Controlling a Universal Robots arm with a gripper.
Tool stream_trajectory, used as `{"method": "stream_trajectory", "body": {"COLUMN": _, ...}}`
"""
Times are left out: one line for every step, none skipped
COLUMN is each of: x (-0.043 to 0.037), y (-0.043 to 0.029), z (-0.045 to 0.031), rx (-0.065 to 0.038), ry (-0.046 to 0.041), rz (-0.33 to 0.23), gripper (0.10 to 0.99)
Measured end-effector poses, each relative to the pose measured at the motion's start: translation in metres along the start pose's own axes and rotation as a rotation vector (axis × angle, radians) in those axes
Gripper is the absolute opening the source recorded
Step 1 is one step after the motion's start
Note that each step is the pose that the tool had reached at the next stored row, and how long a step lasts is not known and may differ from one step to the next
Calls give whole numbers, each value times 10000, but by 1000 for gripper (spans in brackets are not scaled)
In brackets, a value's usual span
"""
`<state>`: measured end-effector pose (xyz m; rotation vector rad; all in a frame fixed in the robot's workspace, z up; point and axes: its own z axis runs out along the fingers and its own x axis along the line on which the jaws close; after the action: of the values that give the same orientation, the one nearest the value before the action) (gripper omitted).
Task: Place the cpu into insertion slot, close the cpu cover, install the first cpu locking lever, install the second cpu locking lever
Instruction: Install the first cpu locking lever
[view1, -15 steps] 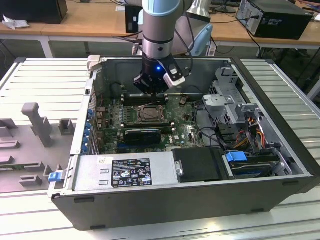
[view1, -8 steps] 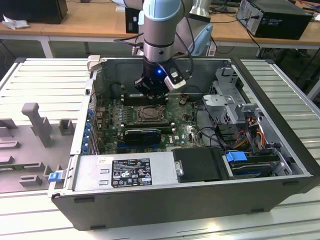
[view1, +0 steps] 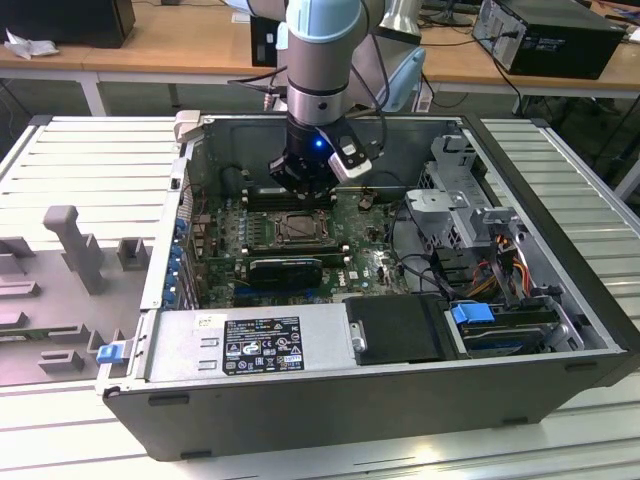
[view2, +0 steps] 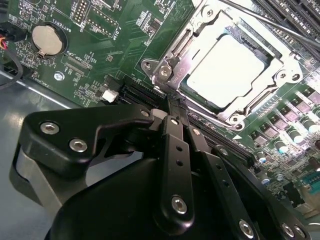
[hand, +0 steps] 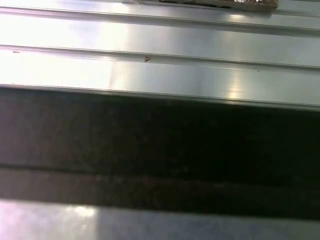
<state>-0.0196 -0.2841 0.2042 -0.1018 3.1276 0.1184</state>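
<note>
Silver cpu cover (view2: 280, 75) over cpu (view2: 227, 67), coin battery (view2: 46, 39) well apart.

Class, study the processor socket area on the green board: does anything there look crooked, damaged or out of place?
Nothing stands out. The chip lies flat and square under the closed metal cover. The pincer sits at one socket corner. No bent or broken parts show on the green board.

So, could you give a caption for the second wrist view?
End effector close to the cpu cover lying over the cpu on the green board.
</note>
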Motion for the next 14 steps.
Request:
{"method": "stream_trajectory", "body": {"x": 0, "y": 0, "z": 2, "rx": 8, "ry": 1, "rz": 0, "gripper": 106}}
{"method": "stream_trajectory", "body": {"x": 0, "y": 0, "z": 4, "rx": 15, "ry": 1, "rz": 0, "gripper": 106}}
{"method": "stream_trajectory", "body": {"x": 0, "y": 0, "z": 6, "rx": 19, "ry": 1, "rz": 0, "gripper": 106}}
{"method": "stream_trajectory", "body": {"x": 0, "y": -1, "z": 12, "rx": 24, "ry": 1, "rz": 0, "gripper": 106}}
{"method": "stream_trajectory", "body": {"x": -1, "y": 2, "z": 25, "rx": 6, "ry": -9, "rz": 0, "gripper": 106}}
{"method": "stream_trajectory", "body": {"x": 0, "y": -1, "z": 28, "rx": 25, "ry": -2, "rz": 0, "gripper": 106}}
{"method": "stream_trajectory", "body": {"x": 0, "y": -2, "z": 31, "rx": 32, "ry": 2, "rz": 0, "gripper": 106}}
{"method": "stream_trajectory", "body": {"x": 1, "y": -3, "z": 34, "rx": 36, "ry": 5, "rz": 1, "gripper": 106}}
{"method": "stream_trajectory", "body": {"x": 1, "y": -2, "z": 35, "rx": 0, "ry": -1, "rz": 2, "gripper": 106}}
{"method": "stream_trajectory", "body": {"x": -1, "y": 0, "z": 24, "rx": -20, "ry": -8, "rz": 0, "gripper": 106}}
{"method": "stream_trajectory", "body": {"x": -1, "y": 1, "z": -6, "rx": -17, "ry": -4, "rz": 1, "gripper": 106}}
{"method": "stream_trajectory", "body": {"x": -1, "y": 6, "z": -67, "rx": -17, "ry": -3, "rz": 1, "gripper": 106}}
{"method": "stream_trajectory", "body": {"x": -2, "y": 14, "z": -176, "rx": -16, "ry": -2, "rz": 1, "gripper": 106}}
{"method": "stream_trajectory", "body": {"x": -3, "y": 16, "z": -204, "rx": -16, "ry": -2, "rz": 0, "gripper": 106}}
